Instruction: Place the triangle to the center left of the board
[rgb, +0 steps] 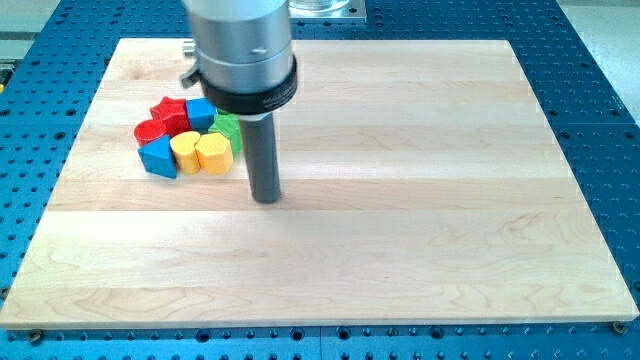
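Item: my tip (266, 198), bare rod holding nothing, rests on the board (400, 250). Your blue triangle (158, 157) sits at its 9 o'clock, apart, in a cluster with the yellow blocks (200, 152), red blocks (162, 118) and green block (229, 128).

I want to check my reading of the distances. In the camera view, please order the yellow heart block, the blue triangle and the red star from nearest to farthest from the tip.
Measured from my tip:
1. Yellow heart block, at the cluster's lower middle, up-left of the tip.
2. Blue triangle, at the cluster's lower left.
3. Red star, at the cluster's top.
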